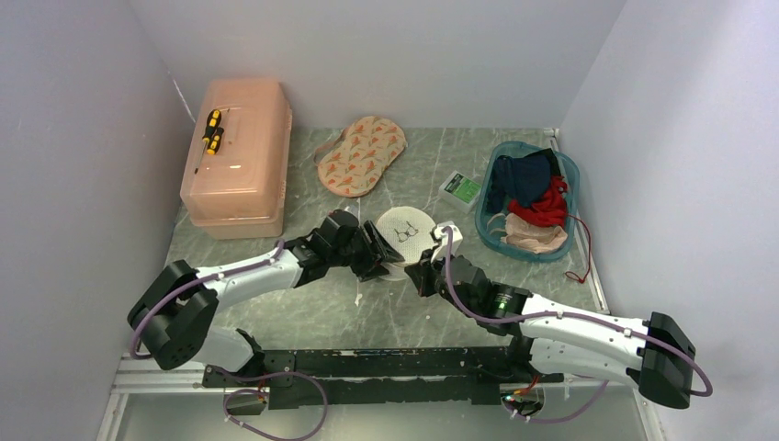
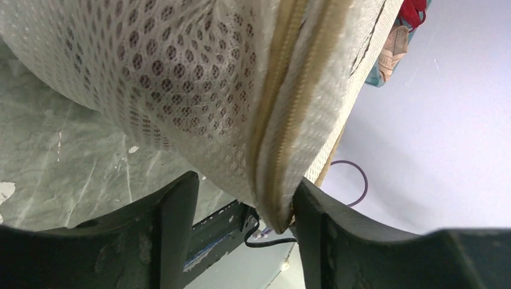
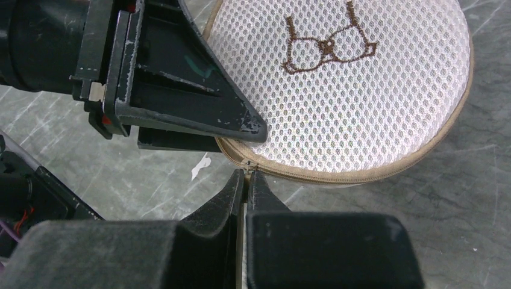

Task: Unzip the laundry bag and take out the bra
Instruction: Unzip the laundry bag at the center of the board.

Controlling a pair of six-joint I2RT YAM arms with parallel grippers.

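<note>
The white mesh laundry bag point(image 1: 407, 234) lies mid-table, its round lid with the bra icon point(image 3: 328, 45) facing up and its cream zipper rim point(image 3: 361, 174) closed. My right gripper point(image 3: 247, 177) is shut at the bag's near edge, its tips pinching the zipper pull point(image 3: 247, 167). From the left, my left gripper point(image 2: 244, 205) stands open around the bag's zipped rim point(image 2: 283, 120). The rim touches one of its fingers point(image 2: 319, 235) and is clear of the other. The bra is hidden.
A peach plastic box point(image 1: 237, 152) with a yellow-black screwdriver point(image 1: 212, 131) on top stands at the back left. A beige sleep mask point(image 1: 361, 154) lies behind the bag. A teal basket point(image 1: 488, 197) of clothes sits at the right, a small green packet point(image 1: 459, 188) beside it.
</note>
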